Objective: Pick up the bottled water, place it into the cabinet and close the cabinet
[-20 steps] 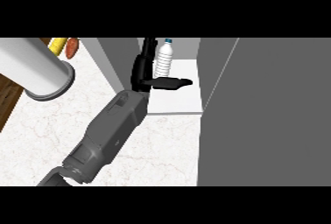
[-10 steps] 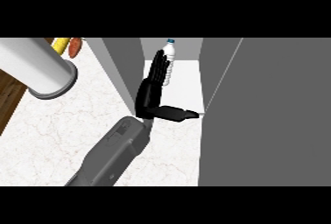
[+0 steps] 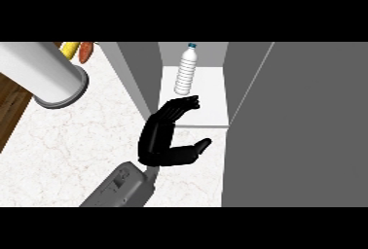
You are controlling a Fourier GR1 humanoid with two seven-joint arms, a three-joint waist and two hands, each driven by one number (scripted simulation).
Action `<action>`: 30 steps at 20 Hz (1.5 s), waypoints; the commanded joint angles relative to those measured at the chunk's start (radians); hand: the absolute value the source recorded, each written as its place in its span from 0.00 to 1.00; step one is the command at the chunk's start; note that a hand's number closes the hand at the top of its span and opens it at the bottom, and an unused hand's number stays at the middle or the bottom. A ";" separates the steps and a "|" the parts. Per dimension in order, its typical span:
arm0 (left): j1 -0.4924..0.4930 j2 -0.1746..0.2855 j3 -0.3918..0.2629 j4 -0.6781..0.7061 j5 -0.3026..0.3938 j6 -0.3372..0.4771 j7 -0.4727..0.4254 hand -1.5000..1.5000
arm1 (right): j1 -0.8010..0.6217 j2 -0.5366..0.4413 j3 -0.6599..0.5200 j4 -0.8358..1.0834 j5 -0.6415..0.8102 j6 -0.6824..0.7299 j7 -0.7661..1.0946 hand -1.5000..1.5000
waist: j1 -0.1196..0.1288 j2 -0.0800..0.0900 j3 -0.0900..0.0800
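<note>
Left hand (image 3: 164, 141) at centre, on a grey forearm (image 3: 122, 187) entering from the lower edge, left of middle. Fingers (image 3: 176, 111) side by side, pointing far toward the cabinet, lightly bent at the tips. Thumb (image 3: 198, 146) spread out to the right. Nothing held between them. Right hand nowhere in view.

Bottled water (image 3: 186, 72) inside the cabinet (image 3: 137, 73), on its white floor (image 3: 210, 104). Clear ribbed body, blue cap at the far end. Appears upright, though hard to be sure from this steep angle. Near end of the bottle just beyond the fingertips. Hand not closed round it. Contact cannot be told, a thin gap seeming likely.

Cabinet open. Grey left wall rising from the counter just left of the hand. Broad grey panel (image 3: 302, 126) filling the right side, seemingly the door swung open. Palm and thumb out over the near lip of the white floor.

White marbled counter (image 3: 79, 141) across left and centre. Large pale cylinder (image 3: 45, 73) at far left, well apart from the hand. Yellow item (image 3: 69, 47) and orange item (image 3: 86, 51) at the far edge just beyond the cylinder, both too cut off to name. Strip of dark wood (image 3: 13, 114) along the left edge.
</note>
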 commanded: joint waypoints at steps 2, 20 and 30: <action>0.126 0.088 -0.014 -0.158 0.012 -0.015 0.056 1.00 | 0.046 -0.123 -0.005 -0.139 0.067 0.086 0.042 1.00 | -0.004 -0.002 -0.001; 0.517 0.376 0.177 -0.537 0.176 -0.127 0.037 0.00 | -0.042 -0.294 0.340 -0.204 0.258 0.190 0.086 1.00 | 0.012 -0.007 -0.008; 0.658 0.479 0.273 -0.579 0.270 -0.253 0.022 0.00 | -0.222 -0.305 0.488 -0.156 0.252 0.166 0.186 1.00 | 0.054 -0.006 -0.016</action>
